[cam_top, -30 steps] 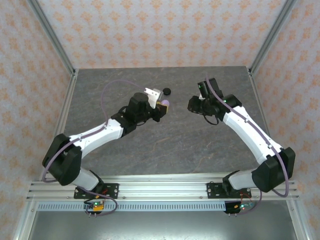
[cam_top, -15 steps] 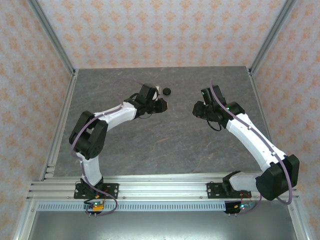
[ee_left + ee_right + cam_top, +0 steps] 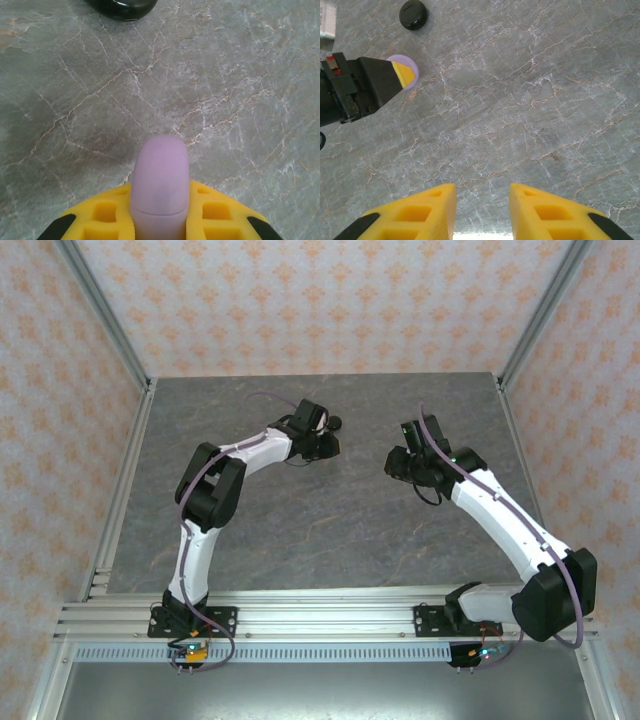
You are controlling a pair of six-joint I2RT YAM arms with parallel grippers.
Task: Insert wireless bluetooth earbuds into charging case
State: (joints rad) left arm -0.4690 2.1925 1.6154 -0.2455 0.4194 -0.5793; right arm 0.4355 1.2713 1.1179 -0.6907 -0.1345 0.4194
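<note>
My left gripper (image 3: 160, 201) is closed on the lilac charging case (image 3: 160, 170). The two yellow fingers press on its flat faces, so in the left wrist view the case stands on edge with its rounded rim pointing away from me. I cannot tell whether the case touches the grey marbled worktop (image 3: 300, 530) or hangs just above it; a soft shadow lies on the stone to its left.

The black charging case (image 3: 334, 422) lies flat on the worktop with its lid shut. It sits just beyond my left gripper, on the far side, and nothing holds it. In the left wrist view it appears at the far edge, a little left of the lilac case and apart from it.

My right gripper (image 3: 482, 192) is open, with a clear gap between its yellow fingers and only bare stone between them. It is right of centre, well apart from both cases, and it faces my left gripper across the middle of the worktop. In the right wrist view the lilac case shows as a round disc pinched in the left gripper, with the black case farther off beyond it.
</note>
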